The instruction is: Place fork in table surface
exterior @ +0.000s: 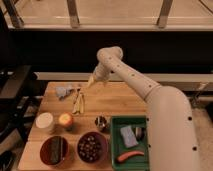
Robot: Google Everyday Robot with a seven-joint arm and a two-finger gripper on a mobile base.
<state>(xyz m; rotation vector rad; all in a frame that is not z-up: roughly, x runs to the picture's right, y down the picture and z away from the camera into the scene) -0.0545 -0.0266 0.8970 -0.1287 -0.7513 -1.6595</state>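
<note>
My gripper [92, 80] hangs over the back edge of the light-brown wooden table surface [115, 102], left of centre. It is just right of a crumpled grey-blue item [64, 91] and above the pale yellowish pair of sticks [79, 103]. I cannot pick out the fork with certainty. A thin dark streak [77, 91] lies on the wood between the crumpled item and the sticks. Whether the gripper holds anything does not show.
A green tray [116, 150] at front right holds a grey-blue sponge [128, 135] and a red-orange piece [128, 156]. My arm [170, 120] covers its right side. A metal cup [101, 122], white container [45, 122], orange item [65, 119] and two dark bowls [91, 147] stand at the front left.
</note>
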